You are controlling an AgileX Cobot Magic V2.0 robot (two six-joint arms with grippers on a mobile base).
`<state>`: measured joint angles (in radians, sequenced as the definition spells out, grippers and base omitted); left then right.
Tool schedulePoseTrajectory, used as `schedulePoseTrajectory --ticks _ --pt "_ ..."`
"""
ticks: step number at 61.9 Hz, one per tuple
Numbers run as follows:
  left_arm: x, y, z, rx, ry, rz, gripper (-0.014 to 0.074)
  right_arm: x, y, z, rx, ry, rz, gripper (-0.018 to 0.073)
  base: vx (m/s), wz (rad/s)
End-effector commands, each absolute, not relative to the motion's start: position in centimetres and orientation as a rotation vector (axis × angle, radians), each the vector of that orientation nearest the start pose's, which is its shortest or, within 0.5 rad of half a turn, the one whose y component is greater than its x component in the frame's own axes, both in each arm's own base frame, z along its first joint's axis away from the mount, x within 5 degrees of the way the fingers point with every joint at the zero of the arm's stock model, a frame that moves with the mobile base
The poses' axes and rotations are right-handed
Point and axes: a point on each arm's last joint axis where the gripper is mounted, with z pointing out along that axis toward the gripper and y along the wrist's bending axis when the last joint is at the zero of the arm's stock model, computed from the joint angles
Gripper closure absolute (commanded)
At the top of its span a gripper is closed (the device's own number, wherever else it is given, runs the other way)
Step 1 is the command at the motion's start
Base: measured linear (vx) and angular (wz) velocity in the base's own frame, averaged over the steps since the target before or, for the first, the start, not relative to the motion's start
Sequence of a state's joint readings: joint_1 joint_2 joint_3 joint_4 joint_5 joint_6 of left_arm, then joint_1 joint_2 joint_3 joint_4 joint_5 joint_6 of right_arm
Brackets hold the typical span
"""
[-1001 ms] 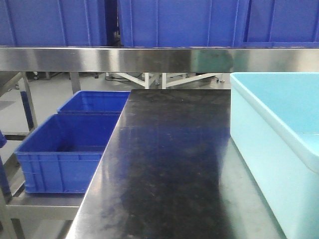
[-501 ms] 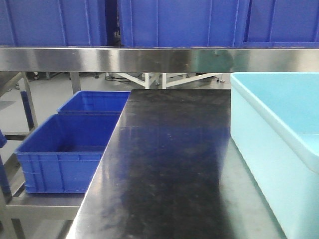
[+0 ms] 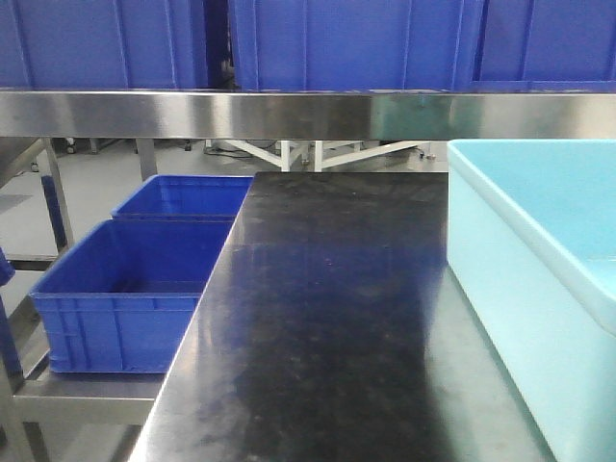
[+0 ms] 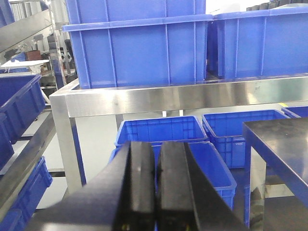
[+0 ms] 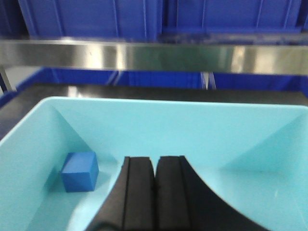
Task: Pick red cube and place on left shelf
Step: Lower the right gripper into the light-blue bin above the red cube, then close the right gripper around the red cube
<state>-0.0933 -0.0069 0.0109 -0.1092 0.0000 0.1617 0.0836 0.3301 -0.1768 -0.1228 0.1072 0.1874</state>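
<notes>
Turquoise plastic tub (image 3: pixel 539 308) still at three o'clock. Searching: right hand (image 5: pixel 155 187), pressed together, above it; blue cube (image 5: pixel 79 171) at nine o'clock; red cube unseen, locate next.

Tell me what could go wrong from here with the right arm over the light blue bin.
1. The only cube visible in the light blue bin is a blue cube; no red one shows in any view, so a wrong pick is possible.
2. The right gripper is shut; descending like that could knock things instead of grasping.
</notes>
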Motion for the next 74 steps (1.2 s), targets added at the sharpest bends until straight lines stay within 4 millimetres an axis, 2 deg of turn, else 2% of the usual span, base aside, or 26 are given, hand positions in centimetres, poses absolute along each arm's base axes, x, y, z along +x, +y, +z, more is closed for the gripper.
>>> schedulePoseTrajectory --ticks 1,5,8,13,19,23,35,48,74 --pt "5.7 -0.4 21.0 0.088 1.43 -0.033 0.0491 10.7 0.7 27.3 -0.006 1.757 0.088 0.0501 0.0 0.0" --pt "5.7 -0.4 21.0 0.088 1.43 -0.033 0.0491 11.9 0.8 28.2 -0.002 1.819 0.079 0.0486 0.0 0.0" --pt "5.7 -0.4 21.0 0.088 1.43 -0.033 0.0491 12.8 0.8 29.0 0.0 1.844 0.075 0.0439 0.0 0.0" --pt "5.7 -0.4 21.0 0.088 1.43 -0.033 0.0491 14.3 0.9 29.9 0.016 1.914 0.078 0.0291 0.0 0.0" --pt "5.7 -0.4 21.0 0.088 1.43 -0.033 0.0491 15.9 0.9 30.7 0.035 2.025 0.071 0.0066 0.0 0.0" --pt "5.7 -0.4 21.0 0.088 1.43 -0.033 0.0491 16.8 1.0 31.0 0.039 2.075 0.063 -0.0001 0.0 0.0" --pt "5.7 -0.4 21.0 0.088 1.43 -0.033 0.0491 18.6 1.1 30.1 0.042 2.182 0.049 -0.001 0.02 0.11" --pt "5.7 -0.4 21.0 0.088 1.43 -0.033 0.0491 19.3 1.1 28.3 0.048 2.322 0.028 -0.001 0.0 0.0" --pt "5.7 -0.4 21.0 0.088 1.43 -0.033 0.0491 20.4 1.1 26.5 0.046 2.414 0.017 -0.001 0.0 0.0"
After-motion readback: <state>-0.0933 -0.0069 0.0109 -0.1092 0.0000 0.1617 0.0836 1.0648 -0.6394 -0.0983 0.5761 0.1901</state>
